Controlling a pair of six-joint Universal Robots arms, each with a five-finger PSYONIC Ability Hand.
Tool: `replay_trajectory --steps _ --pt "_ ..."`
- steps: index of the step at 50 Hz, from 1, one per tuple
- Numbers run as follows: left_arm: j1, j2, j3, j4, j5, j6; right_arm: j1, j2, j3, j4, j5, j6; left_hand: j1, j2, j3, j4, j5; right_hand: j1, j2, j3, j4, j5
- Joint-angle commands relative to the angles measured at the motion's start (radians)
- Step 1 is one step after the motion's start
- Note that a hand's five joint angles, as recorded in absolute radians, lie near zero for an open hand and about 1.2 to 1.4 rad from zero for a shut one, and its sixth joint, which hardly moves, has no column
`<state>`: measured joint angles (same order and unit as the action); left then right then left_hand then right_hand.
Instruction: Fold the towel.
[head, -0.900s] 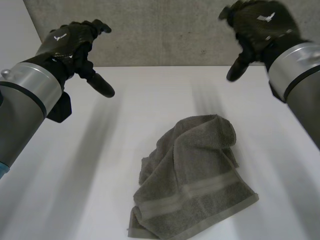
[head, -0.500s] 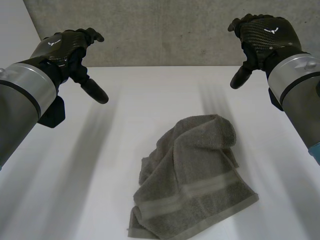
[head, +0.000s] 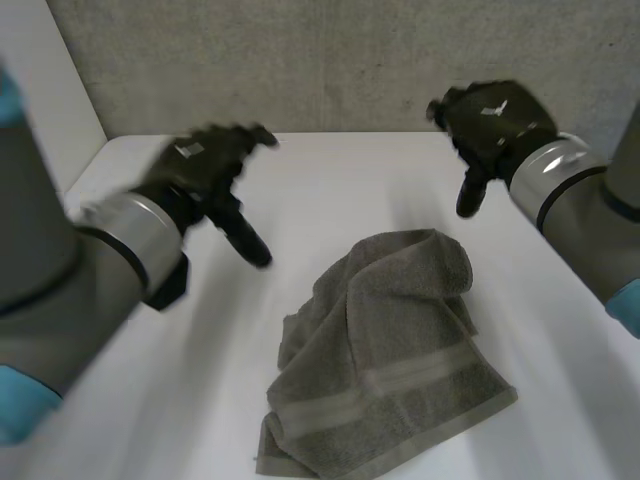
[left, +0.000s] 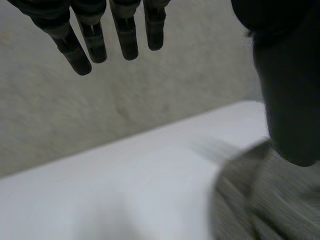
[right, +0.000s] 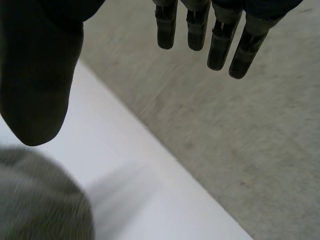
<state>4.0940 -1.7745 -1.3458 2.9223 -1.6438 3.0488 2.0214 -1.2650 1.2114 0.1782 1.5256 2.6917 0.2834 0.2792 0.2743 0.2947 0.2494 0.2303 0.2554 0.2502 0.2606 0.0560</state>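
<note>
White table (head: 330, 180), w/ the grey towel (head: 385, 360) lying rumpled between the two hands, same heap as before and not yet folded. Both arms have dropped and swung inward vs 0.9 s ago: left hand (head: 205, 165) is now near the towel's side, right hand (head: 490, 125) just beyond its far corner. Fingers on both are loose and spread, holding nothing — prob. the approach, grasp to come.

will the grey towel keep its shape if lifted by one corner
Probably not: the towel lies crumpled in soft folds, so it would likely droop and unfold. Its rough pile should grip rather than slip. Pushed, it would probably bunch on the smooth table.
</note>
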Motion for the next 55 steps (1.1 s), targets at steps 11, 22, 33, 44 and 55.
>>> replay_trajectory --steps 11,22,33,44,55 --pt "-0.250 -0.249 -0.119 0.060 0.016 0.186 -0.035 0.268 -0.015 0.029 -0.025 -0.188 -0.064 -0.060 -0.055 -0.075 -0.205 -0.056 -0.081 -0.076 -0.086 -0.056" --pt "-0.296 -0.339 -0.125 0.176 0.015 0.218 -0.035 0.371 -0.029 -0.009 -0.021 -0.168 0.339 0.343 0.348 0.328 0.199 0.468 0.443 0.448 0.438 0.468" --pt "-0.285 -0.278 -0.130 0.236 0.001 0.226 -0.043 0.357 -0.009 -0.029 -0.048 -0.102 1.113 1.117 1.122 1.102 0.972 1.166 1.141 1.146 1.136 1.166" --pt "-0.259 -0.065 -0.125 0.251 0.002 0.182 -0.191 0.037 -0.006 0.222 -0.166 -0.046 1.113 1.117 1.122 1.102 0.972 1.166 1.141 1.146 1.136 1.166" --pt "-0.219 0.038 -0.167 0.307 0.013 0.050 -0.216 -0.195 -0.090 0.282 -0.269 0.083 1.113 1.117 1.122 1.102 0.972 1.166 1.141 1.146 1.136 1.166"
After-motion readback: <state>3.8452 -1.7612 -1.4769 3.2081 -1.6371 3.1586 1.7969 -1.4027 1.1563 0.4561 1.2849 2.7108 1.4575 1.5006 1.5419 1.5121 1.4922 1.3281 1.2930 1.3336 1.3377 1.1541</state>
